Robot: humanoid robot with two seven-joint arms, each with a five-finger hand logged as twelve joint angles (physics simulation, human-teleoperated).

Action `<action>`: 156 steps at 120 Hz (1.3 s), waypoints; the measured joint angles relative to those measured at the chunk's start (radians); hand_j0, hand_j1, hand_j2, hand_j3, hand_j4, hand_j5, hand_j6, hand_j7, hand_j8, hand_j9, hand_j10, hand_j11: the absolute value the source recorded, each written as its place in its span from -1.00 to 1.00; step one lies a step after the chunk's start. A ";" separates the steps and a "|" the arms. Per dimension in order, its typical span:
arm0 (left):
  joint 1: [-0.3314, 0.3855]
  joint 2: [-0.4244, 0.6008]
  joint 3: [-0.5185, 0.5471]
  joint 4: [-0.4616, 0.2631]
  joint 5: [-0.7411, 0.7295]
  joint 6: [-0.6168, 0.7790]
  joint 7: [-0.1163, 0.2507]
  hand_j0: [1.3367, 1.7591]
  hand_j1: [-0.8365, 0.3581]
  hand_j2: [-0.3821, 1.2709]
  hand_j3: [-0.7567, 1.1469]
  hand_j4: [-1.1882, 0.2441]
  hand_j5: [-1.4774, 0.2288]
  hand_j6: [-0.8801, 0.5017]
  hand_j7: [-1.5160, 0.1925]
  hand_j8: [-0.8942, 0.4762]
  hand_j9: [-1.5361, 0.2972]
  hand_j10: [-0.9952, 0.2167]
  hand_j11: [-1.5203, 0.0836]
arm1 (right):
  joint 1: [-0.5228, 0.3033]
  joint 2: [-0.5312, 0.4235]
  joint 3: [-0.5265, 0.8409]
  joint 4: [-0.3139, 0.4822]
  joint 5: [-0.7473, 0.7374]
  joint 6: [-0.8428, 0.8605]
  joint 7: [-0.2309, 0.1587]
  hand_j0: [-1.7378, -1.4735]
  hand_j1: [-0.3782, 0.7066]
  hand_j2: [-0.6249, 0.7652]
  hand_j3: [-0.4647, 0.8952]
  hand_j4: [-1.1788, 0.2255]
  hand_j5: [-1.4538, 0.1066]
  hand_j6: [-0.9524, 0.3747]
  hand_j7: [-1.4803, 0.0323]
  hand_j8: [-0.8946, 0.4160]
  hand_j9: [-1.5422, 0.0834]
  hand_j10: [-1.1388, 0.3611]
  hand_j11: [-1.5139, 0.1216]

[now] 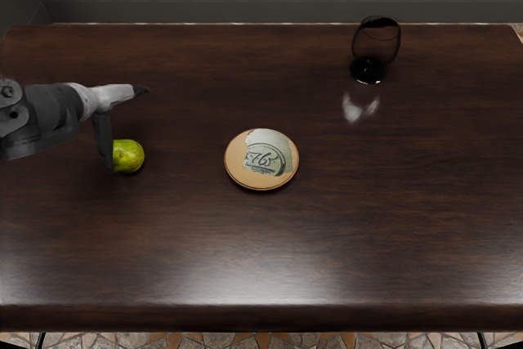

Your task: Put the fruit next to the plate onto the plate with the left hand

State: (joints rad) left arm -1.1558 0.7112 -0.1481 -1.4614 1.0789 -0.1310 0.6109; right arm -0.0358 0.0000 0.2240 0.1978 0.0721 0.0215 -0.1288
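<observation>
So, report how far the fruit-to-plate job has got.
Done: nothing delivered; the plate holds no fruit. In hand: the left hand hovers at the green fruit, fingers spread, one reaching down its left side, no closed grasp visible. Left: grip the fruit, lift it, carry it right to the plate and set it down. The right arm is out of view.

We see a glossy dark brown wooden table (327, 243) bearing a dark tinted wine glass (375, 48) near its far right corner, with mottled stone floor tiles (245, 341) below its front edge.
</observation>
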 joint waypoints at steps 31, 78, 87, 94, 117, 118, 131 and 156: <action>0.069 -0.034 0.030 0.001 0.132 0.093 0.000 0.52 0.99 -0.53 -0.20 0.65 0.73 0.26 0.77 0.30 0.68 0.64 0.90 | 0.000 0.000 0.000 0.000 0.000 0.000 0.000 -0.40 -0.89 -0.11 -0.32 0.64 0.82 0.40 0.91 0.32 0.86 0.48 0.81; 0.100 -0.076 0.074 0.029 0.151 0.165 0.000 0.52 0.79 -0.51 -0.20 0.52 0.58 0.12 0.63 0.16 0.54 0.48 0.74 | -0.001 0.000 0.000 0.000 0.000 0.000 0.000 -0.40 -0.89 -0.11 -0.32 0.64 0.82 0.40 0.91 0.33 0.86 0.48 0.81; 0.100 -0.081 0.075 0.039 0.149 0.167 0.000 0.52 0.71 -0.50 -0.20 0.46 0.52 0.06 0.56 0.09 0.48 0.41 0.67 | -0.001 0.000 0.000 0.000 0.000 0.000 0.000 -0.40 -0.89 -0.11 -0.32 0.64 0.82 0.40 0.91 0.32 0.86 0.48 0.81; 0.100 -0.082 0.075 0.044 0.149 0.169 0.000 0.52 0.65 -0.49 -0.20 0.42 0.47 0.02 0.52 0.05 0.44 0.36 0.62 | 0.000 0.000 0.000 0.000 0.000 0.000 0.000 -0.40 -0.89 -0.11 -0.32 0.64 0.82 0.40 0.91 0.32 0.86 0.48 0.81; 0.100 -0.082 0.076 0.049 0.149 0.179 0.000 0.52 0.48 -0.47 -0.20 0.30 0.35 -0.10 0.39 -0.07 0.32 0.22 0.49 | 0.000 0.000 0.000 0.000 0.000 0.000 0.000 -0.40 -0.89 -0.11 -0.32 0.64 0.82 0.40 0.91 0.32 0.86 0.48 0.81; 0.100 -0.081 0.076 0.049 0.149 0.179 0.000 0.52 0.48 -0.47 -0.20 0.30 0.34 -0.11 0.38 -0.08 0.31 0.21 0.48 | 0.000 0.000 0.000 0.000 0.000 0.000 0.000 -0.40 -0.89 -0.11 -0.32 0.64 0.82 0.40 0.91 0.32 0.86 0.48 0.81; 0.102 -0.075 0.077 0.051 0.151 0.182 0.000 0.52 0.42 -0.46 -0.20 0.26 0.30 -0.15 0.34 -0.12 0.27 0.17 0.43 | 0.000 0.000 0.000 0.000 0.000 0.000 0.000 -0.40 -0.89 -0.11 -0.32 0.64 0.82 0.40 0.91 0.32 0.85 0.48 0.81; 0.105 -0.065 0.077 0.051 0.153 0.184 0.000 0.52 0.36 -0.45 -0.20 0.21 0.25 -0.19 0.29 -0.16 0.23 0.12 0.38 | -0.001 0.000 0.000 0.000 0.000 0.000 0.000 -0.40 -0.89 -0.11 -0.32 0.64 0.82 0.40 0.91 0.32 0.86 0.48 0.81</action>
State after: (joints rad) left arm -1.0507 0.6458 -0.0709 -1.4099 1.2320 0.0528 0.6108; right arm -0.0366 0.0000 0.2240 0.1979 0.0721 0.0215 -0.1289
